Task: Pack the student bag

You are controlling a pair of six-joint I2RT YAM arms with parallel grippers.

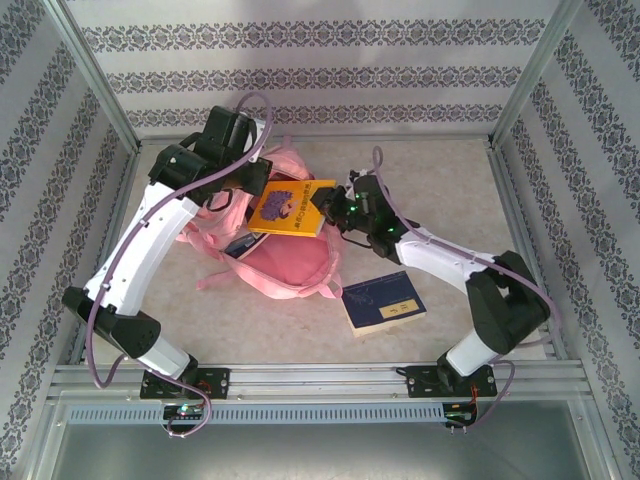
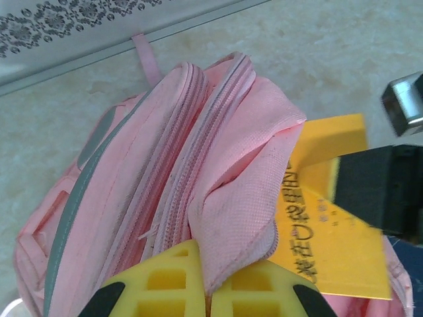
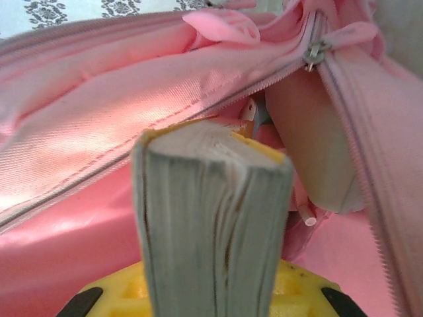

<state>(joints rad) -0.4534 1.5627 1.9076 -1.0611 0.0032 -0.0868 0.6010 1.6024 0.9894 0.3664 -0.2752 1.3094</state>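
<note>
The pink student bag [image 1: 285, 262] lies in the middle of the table, its top toward the back. My left gripper [image 1: 247, 186] is shut on the pink flap [image 2: 244, 198] beside the bag's zip opening and holds it up. A yellow book [image 1: 291, 207] hangs over the opening, and my right gripper [image 1: 338, 208] is shut on its right edge. In the right wrist view the book's grey page edge [image 3: 211, 224] stands between the yellow fingers, pointing into the open pink bag [image 3: 99, 132]. In the left wrist view the yellow book [image 2: 337, 244] sits right of the flap.
A dark blue book [image 1: 384, 302] lies flat on the table right of the bag, near the front. A dark item [image 1: 240, 245] shows at the bag's left edge. Metal frame rails [image 1: 320, 375] and patterned walls enclose the table.
</note>
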